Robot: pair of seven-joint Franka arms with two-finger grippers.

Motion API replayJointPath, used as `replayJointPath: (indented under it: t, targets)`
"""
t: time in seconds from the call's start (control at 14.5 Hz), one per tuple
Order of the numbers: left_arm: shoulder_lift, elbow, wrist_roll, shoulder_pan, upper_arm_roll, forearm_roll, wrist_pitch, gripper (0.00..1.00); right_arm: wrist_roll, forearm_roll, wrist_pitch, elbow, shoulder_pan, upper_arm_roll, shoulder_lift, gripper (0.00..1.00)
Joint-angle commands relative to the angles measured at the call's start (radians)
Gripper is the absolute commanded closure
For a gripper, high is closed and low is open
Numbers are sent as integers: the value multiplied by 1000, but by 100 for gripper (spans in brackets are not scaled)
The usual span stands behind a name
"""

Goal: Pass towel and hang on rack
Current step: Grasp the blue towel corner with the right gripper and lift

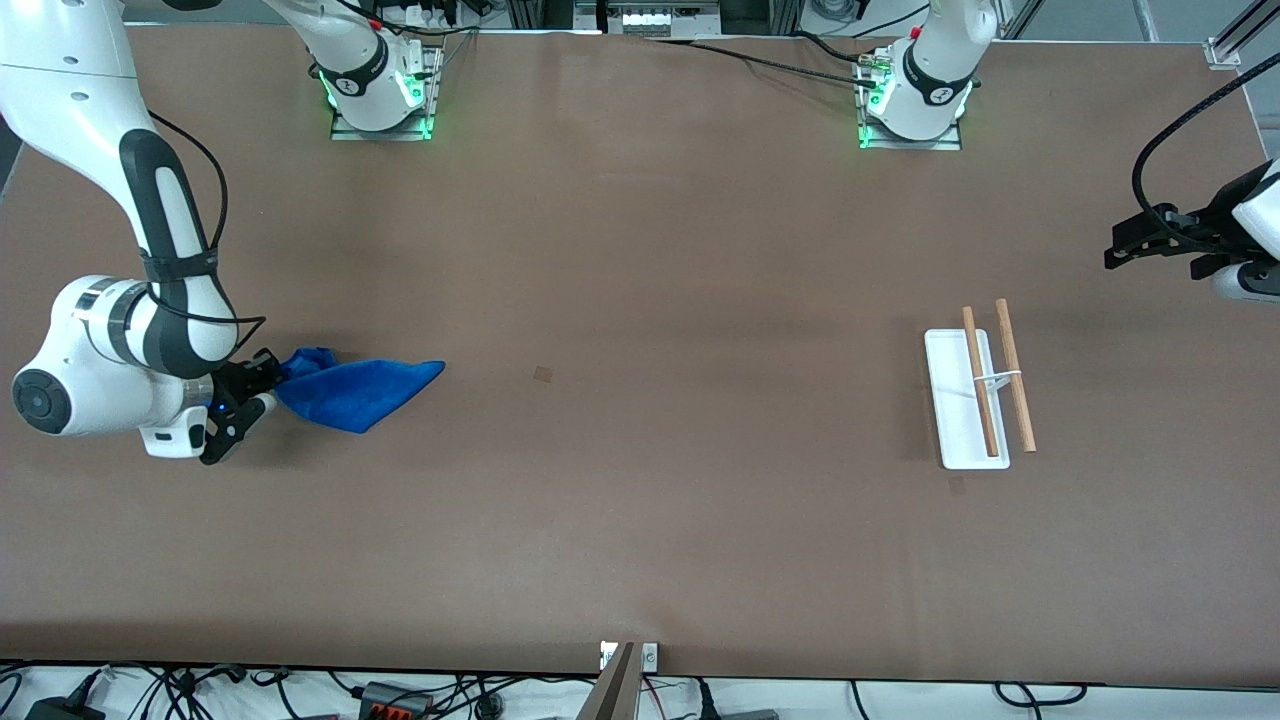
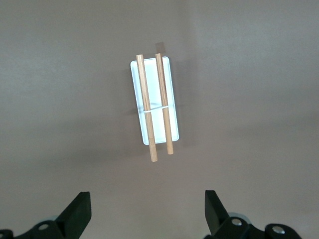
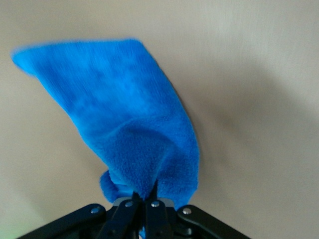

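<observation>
While right gripper [image 1: 238, 405] sits low at right arm's end of bench [image 1: 640, 500], jaws pinched tight on towel [image 1: 350, 392] corner, cloth trailing toward centre. Left gripper [image 1: 1150, 243] waits, jaws wide, empty, above rack [image 1: 968, 412] at left arm's end.

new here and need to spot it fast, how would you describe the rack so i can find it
Look toward the left arm's end of the brown table, under the waiting, open left gripper. The rack stands alone there: a flat white rectangular base carrying two parallel light-brown wooden rods, unlike the blue towel held by the right gripper.
</observation>
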Motion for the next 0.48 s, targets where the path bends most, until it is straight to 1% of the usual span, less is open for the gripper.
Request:
replayJointPath:
  t: [0.0,0.14,0.28,0.41]
  targets:
    - [12,40,34,8,-4,-17,-26,0,-3,101,-23,71,2,59,0,100]
    - [25,37,35,8,-4,-36,-32,0,67,210,-27,72,6,121,-6,100]
    - [36,38,40,7,-9,-45,-33,0,179,277,-26,89,3,230,-16,100]
    - [47,35,79,4,-13,-80,-33,0,342,346,-24,123,2,357,-16,100]
